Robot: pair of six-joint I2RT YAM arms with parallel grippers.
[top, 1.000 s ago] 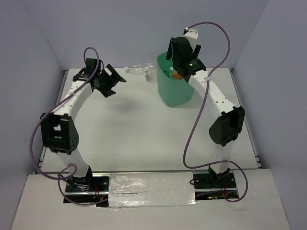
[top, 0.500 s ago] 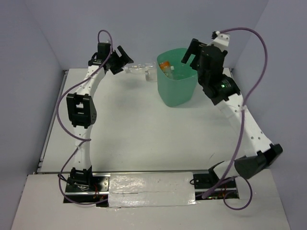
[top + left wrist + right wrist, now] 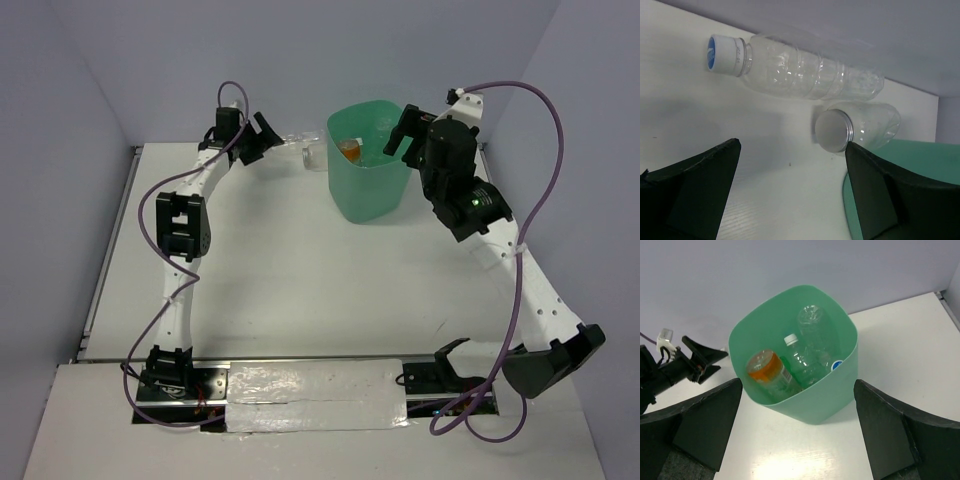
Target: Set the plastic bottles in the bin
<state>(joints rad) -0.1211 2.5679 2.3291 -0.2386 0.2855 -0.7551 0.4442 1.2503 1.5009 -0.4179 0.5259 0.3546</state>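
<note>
clear plastic, two bottles not yet binned: they lie on the table (image 3: 260,260) at the far edge, just left of the bin (image 3: 368,195). the long bottle (image 3: 805,75) runs left-right along the far wall (image 3: 850,30), white cap at its left end. the short bottle (image 3: 865,122) sits just near of it, grey cap facing the fingers, body angled far-right, v close to the bin rim; can't tell if touching.

l gripper (image 3: 792,150) is the nearer arm by far. its fingers are spread wide w/ nothing in them, and both bottles lie ahead of it on the far side. the short one prob fits btwn the fingers as they stand. the long one lies parallel to the finger gap, so it likely needs a wrist turn.

r gripper (image 3: 400,130) hangs at the bin's right rim, fingers released, empty. inside the bin: orange-ended bottle (image 3: 767,371), white-capped clear bottle (image 3: 802,365), plus another clear one.
</note>
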